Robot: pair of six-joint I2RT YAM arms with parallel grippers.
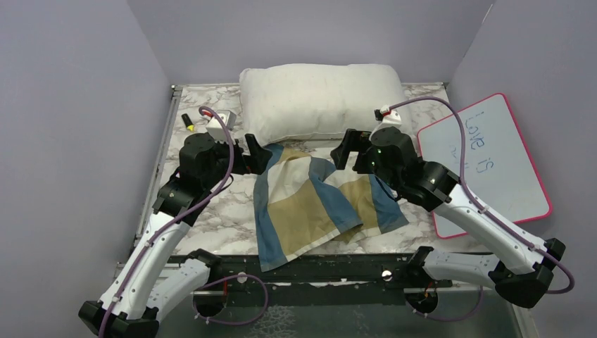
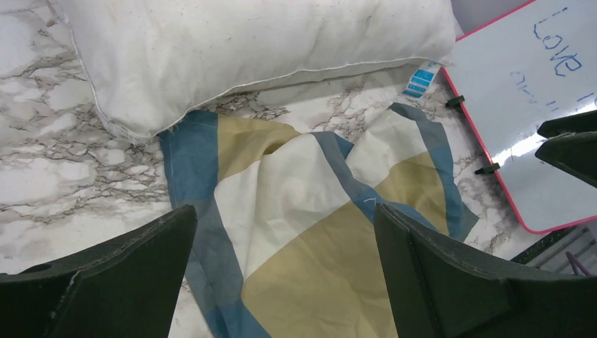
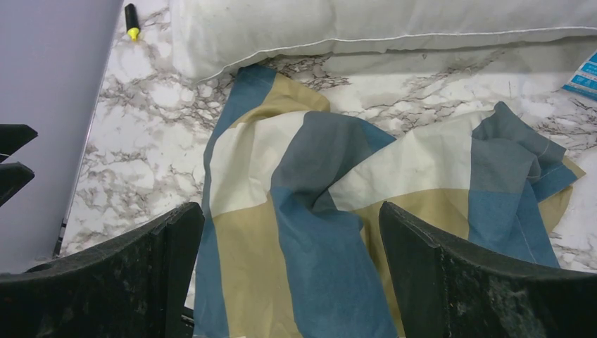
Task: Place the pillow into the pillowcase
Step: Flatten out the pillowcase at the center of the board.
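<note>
Marbled bench (image 1: 211, 215) inside grey walls carries everything. I read the left gripper (image 2: 285, 225) as released, jaws wide, holding nothing. The right gripper (image 3: 290, 218) is likewise spread and empty. The pillowcase (image 1: 317, 204) lies crumpled between and beneath both grippers. The pillow (image 1: 320, 98) lies just beyond them, touching the pillowcase's far edge. A whiteboard (image 1: 493, 162) rests outboard of the right gripper.
</note>
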